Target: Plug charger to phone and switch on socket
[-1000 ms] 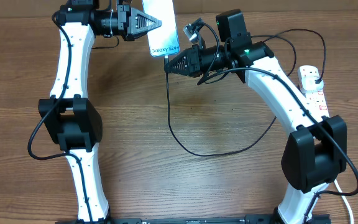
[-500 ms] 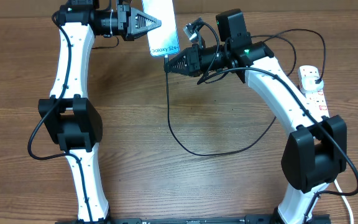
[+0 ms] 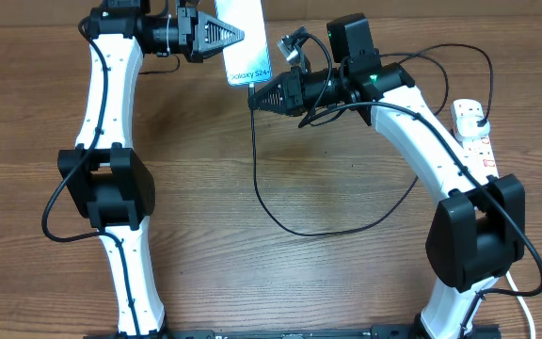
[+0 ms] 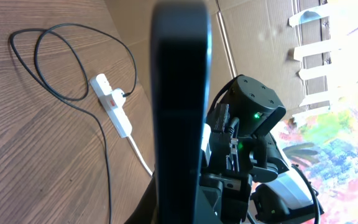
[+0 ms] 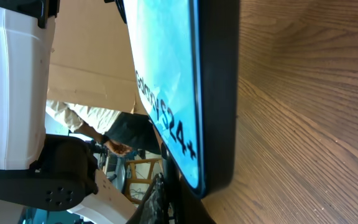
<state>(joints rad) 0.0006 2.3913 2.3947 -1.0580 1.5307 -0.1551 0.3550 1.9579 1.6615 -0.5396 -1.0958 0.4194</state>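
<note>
"Black lead or handset: which one does your next move turn on?"

"On the phone (image 3: 247,56). You have it lifted near the far edge of the tabletop (image 3: 346,292), roughly midway along, with your left gripper (image 3: 238,36) clamped on its left side. Its long axis runs from the far edge toward the near edge, leaning slightly right. The short end below the 'Galaxy S24' lettering faces the near side."

"And your other arm?"

"Your right gripper (image 3: 255,97) is the nearer one to that short end, just beside it on the near-right, nose pointing left. Its fingers are together on the tip end of the charger (image 3: 254,151), as far as I can judge. The cable falls from there toward the near edge, loops, and climbs back to the socket (image 3: 473,137) at the right edge."

"Is the tip seated?"

"You can't tell from any view, because the joint is only small and blurred at the phone's short end. If it isn't, you'll want to push along the phone's long axis, toward the far edge, not across it."

"Then the switch?"

"The switch is well apart from both your grippers, and your right arm is the closer one."
</note>
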